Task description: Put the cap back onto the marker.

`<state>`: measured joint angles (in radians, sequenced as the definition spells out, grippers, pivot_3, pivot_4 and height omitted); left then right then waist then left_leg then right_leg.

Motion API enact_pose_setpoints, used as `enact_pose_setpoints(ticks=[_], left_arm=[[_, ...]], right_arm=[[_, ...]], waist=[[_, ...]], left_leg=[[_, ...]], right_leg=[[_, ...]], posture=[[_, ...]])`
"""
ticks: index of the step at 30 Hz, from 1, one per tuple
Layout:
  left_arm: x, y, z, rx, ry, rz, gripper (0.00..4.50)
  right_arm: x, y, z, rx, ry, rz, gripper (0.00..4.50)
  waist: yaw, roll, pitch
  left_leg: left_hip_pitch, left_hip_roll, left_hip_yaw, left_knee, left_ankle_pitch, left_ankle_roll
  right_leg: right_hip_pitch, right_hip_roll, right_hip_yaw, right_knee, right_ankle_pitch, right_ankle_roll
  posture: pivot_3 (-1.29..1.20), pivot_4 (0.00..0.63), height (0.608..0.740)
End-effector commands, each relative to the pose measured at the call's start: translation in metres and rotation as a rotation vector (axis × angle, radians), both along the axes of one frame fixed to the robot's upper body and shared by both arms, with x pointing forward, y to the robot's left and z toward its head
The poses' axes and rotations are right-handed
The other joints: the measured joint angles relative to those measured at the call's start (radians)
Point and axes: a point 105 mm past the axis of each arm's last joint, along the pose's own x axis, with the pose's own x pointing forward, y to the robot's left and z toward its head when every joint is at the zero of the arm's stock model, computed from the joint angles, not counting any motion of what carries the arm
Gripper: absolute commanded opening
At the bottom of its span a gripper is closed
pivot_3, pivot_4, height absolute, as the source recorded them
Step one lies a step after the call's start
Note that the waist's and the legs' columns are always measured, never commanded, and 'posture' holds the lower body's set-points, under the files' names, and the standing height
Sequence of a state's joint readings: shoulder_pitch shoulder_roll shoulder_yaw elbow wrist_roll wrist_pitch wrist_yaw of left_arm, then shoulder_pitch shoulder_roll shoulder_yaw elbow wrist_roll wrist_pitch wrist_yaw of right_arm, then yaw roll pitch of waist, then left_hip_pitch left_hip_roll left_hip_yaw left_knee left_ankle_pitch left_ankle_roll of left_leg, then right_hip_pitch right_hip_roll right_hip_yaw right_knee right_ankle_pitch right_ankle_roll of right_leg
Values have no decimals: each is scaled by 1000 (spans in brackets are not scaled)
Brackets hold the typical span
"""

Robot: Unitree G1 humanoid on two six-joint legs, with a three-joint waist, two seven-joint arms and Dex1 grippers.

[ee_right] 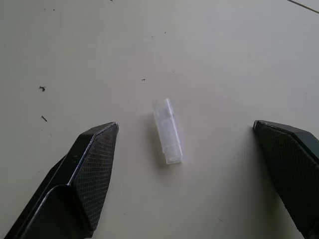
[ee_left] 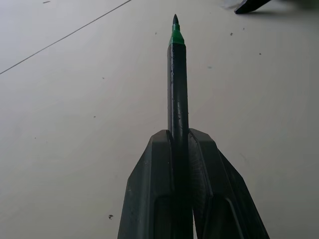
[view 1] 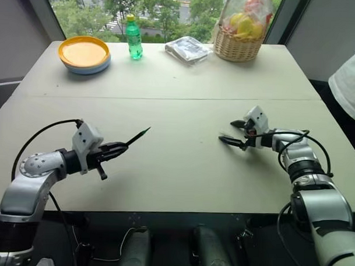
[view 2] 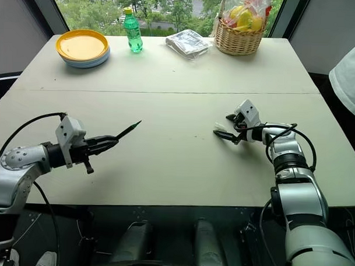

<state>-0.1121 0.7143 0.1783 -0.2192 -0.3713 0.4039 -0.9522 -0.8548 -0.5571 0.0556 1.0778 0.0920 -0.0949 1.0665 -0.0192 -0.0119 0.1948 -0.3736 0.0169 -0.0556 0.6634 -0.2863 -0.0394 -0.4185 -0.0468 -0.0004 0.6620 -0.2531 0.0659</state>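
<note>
The tabletop (view 1: pixel 176 168) is a broad beige surface with a seam line running across its middle. The near half is largely bare between the two arms, giving open room on all sides of the working area. Along the far edge, well apart from both arms, are set a stack of plates (view 1: pixel 84 54) with an orange one on top, a green bottle (view 1: pixel 133 38), a flat plastic-wrapped packet (view 1: pixel 188 49) and a wicker basket (view 1: pixel 241 30) of fruit. A person's white sleeve (view 1: pixel 351 81) is seen past the right edge of the tabletop.

The left pincer (view 1: pixel 116 148) is clenched on the marker (view 1: pixel 136 135). The barrel is gripped between the two fingers, and the dark pointed tip with its green collar projects forward beyond the fingertips, angled toward the middle of the tabletop and held clear of the surface.

The right pincer (ee_right: pixel 187 129) is released, its fingers (ee_right: pixel 92 164) spread wide and nothing grasped. The cap (ee_right: pixel 167 130), a small translucent whitish sleeve, lies flat on the tabletop between the two fingertips, apart from both. The marker tip and the cap are well apart, with bare tabletop between them.
</note>
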Motion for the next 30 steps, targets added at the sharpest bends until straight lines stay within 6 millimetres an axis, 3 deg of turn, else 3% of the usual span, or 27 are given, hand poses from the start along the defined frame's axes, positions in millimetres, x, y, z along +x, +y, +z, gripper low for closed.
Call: enact_pose_setpoints(ticks=[1, 2, 5, 12, 13, 21, 28, 30], left_arm=[[1, 1, 11, 18, -46, -11, 17], [1, 1, 11, 18, -47, -12, 17], [2, 1, 10, 20, -47, -15, 0], [4, 1, 11, 24, -48, -22, 0], [4, 2, 11, 25, -48, -23, 0], [5, 2, 8, 34, -45, -47, 0], [15, -6, 11, 95, -93, -176, 0], [18, -10, 12, 116, -107, -211, 0]], right_arm=[[-8, -1, -18, -14, 57, 9, 4500], [-9, -1, -19, -18, 59, 12, 4500], [-12, -2, -23, -24, 65, 18, 3640], [-16, -2, -28, -31, 70, 26, 226], [-17, -2, -28, -32, 69, 28, 42], [-17, 5, -24, -52, 36, 58, 42], [-23, 45, 29, -160, -182, 292, 42], [-30, 55, 35, -229, -222, 368, 42]], waist=[[1, 0, 0], [1, 0, 0], [1, 0, 0], [0, 0, 0], [0, 0, 0], [0, 0, 0], [-2, 1, 0], [-1, 1, 1]], left_leg=[[0, 0, 0, 0, 0, 0], [0, 0, 0, 0, 0, 0], [0, 0, 0, 0, 0, 0], [2, 0, 0, 0, 0, 0], [2, 0, 0, 0, 0, 0], [3, 0, 0, 0, 0, 0], [1, 0, 0, 0, 0, 0], [-1, 0, 0, 0, 0, 0]], right_leg=[[0, 0, 0, 0, 0, 0], [0, 0, 0, 0, 0, 0], [0, 0, 0, 0, 0, 0], [2, 0, 0, 0, 0, 0], [2, 0, 0, 0, 0, 0], [4, 0, 0, 0, 0, 0], [1, 1, 0, 0, 0, 0], [-2, 1, 0, 0, 0, 0]], posture=[[0, 150, 740], [0, 150, 740], [0, 150, 740], [0, 150, 740], [0, 150, 740], [0, 150, 740], [0, 150, 740], [0, 150, 740]])
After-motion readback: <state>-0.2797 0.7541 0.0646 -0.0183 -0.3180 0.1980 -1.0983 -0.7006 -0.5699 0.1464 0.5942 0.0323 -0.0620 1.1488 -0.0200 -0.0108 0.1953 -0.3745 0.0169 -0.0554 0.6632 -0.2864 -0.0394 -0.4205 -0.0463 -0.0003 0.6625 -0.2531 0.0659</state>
